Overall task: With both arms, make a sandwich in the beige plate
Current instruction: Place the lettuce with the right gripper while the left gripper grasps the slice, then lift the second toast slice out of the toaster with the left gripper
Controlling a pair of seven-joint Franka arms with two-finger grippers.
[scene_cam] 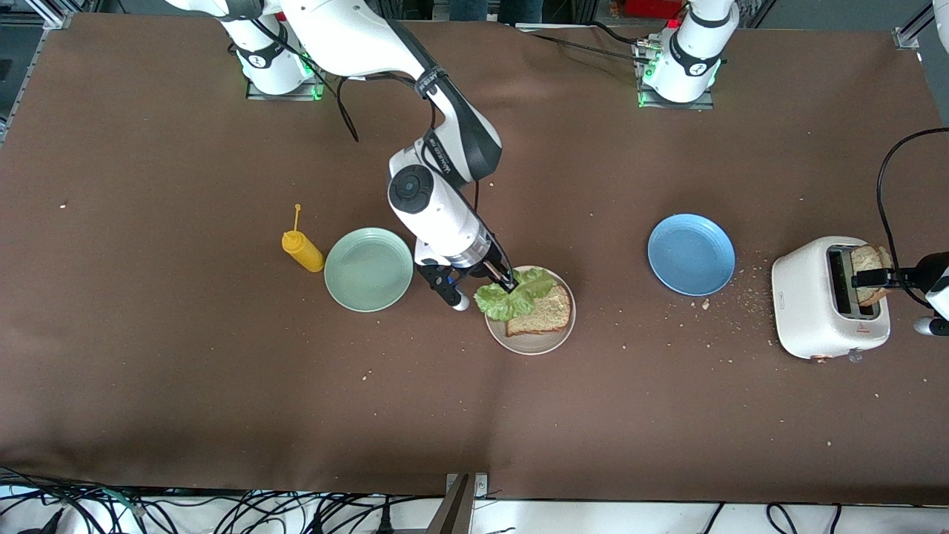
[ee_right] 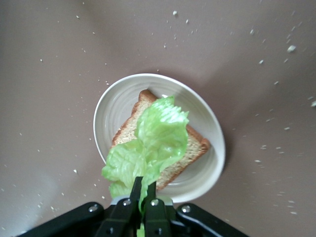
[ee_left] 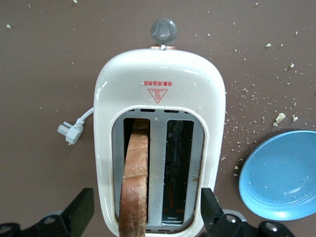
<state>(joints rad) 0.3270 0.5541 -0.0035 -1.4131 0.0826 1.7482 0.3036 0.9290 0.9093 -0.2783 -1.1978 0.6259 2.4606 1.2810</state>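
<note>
- Beige plate (scene_cam: 530,345), lower centre of the front frame: round, pale, ridged rim; carries one square slice of brown toast (scene_cam: 545,314) with a darker crust, lying flat.
- Lettuce leaf (scene_cam: 511,295): ruffled, bright green, draped over the slice's edge toward the right arm's end of the table, its tip hanging past the plate rim.
- Right gripper (scene_cam: 510,285): black fingers pinched tight on the leaf's stem end, over the plate.
- White toaster (scene_cam: 815,308), right edge of frame: glossy rounded shell, two slots, one holding an upright browned slice (ee_left: 134,187).
- Left gripper (scene_cam: 869,279): fingers spread wide either side of the toaster's top, astride the upright slice, not gripping it.
- Mint-green plate (scene_cam: 368,268), centre-left: smooth, round.
- Yellow squeeze bottle (scene_cam: 302,249): soft plastic, thin nozzle, beside the mint plate.
- Blue plate (scene_cam: 691,254), centre-right: round, crumbs scattered beside it.
- Brown tablecloth (scene_cam: 185,371): matte, faintly creased.
</note>
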